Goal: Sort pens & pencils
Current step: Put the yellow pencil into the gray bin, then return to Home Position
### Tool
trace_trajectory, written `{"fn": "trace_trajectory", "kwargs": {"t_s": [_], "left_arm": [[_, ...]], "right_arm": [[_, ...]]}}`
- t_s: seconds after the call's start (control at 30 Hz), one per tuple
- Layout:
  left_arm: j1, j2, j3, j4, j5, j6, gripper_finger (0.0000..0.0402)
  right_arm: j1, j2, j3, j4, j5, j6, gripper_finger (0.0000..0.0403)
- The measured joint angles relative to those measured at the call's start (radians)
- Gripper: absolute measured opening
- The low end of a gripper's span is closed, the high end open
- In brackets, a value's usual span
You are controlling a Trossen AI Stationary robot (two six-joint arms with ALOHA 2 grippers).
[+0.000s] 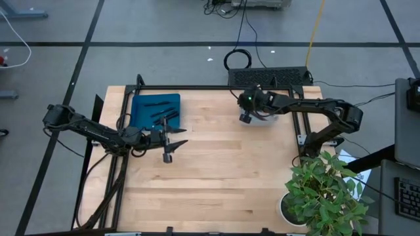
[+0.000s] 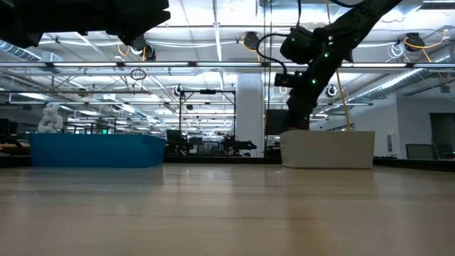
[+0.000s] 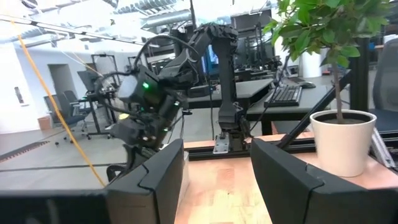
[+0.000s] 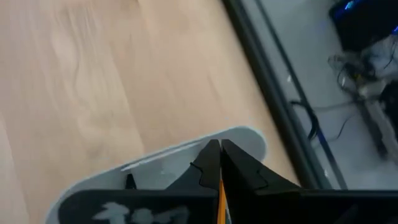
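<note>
Two trays stand on the desk [image 1: 216,177], and I use the white tray [image 2: 328,148] as my landmark. Nearest to it is the right hand [image 4: 219,163], which hangs straight above it with its tips pointing down into it. Its fingers are pressed together on an orange pencil [image 4: 220,199]; only a thin orange strip shows between them, running along the fingers, so I judge that the long axis of the pencil is well off vertical. The tray lies directly under the held pencil, so the coming move needs, I think, only a short descent and an opening of the fingers. The right arm reaches to this place from the right edge of the desk, bent at the elbow.

Well apart from the white tray, across the desk, waits the left hand [image 1: 168,141]. Its fingers stand open with a clear gap and hold nothing. It hovers just beside the blue tray [image 1: 140,121], on the side toward the white tray.

Farthest from the landmark, inside the blue tray, lie some dark pens [image 1: 156,110]; I cannot count them surely.
</note>
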Motion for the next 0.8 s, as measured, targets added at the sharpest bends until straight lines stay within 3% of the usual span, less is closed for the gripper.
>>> {"fn": "trace_trajectory", "kwargs": {"t_s": [0.5, 0.67, 0.8], "left_arm": [[0.0, 0.0, 0.0, 0.0, -0.009, -0.003, 0.0191], [0.0, 0.0, 0.0, 0.0, -0.009, -0.003, 0.0191], [0.0, 0.0, 0.0, 0.0, -0.009, -0.003, 0.0191]], "right_arm": [[0.0, 0.0, 0.0, -0.052, 0.0, 0.026, 0.0009], [0.0, 0.0, 0.0, -0.061, 0.006, 0.039, 0.007], [0.014, -0.02, -0.001, -0.065, 0.134, 0.038, 0.0135]]}}
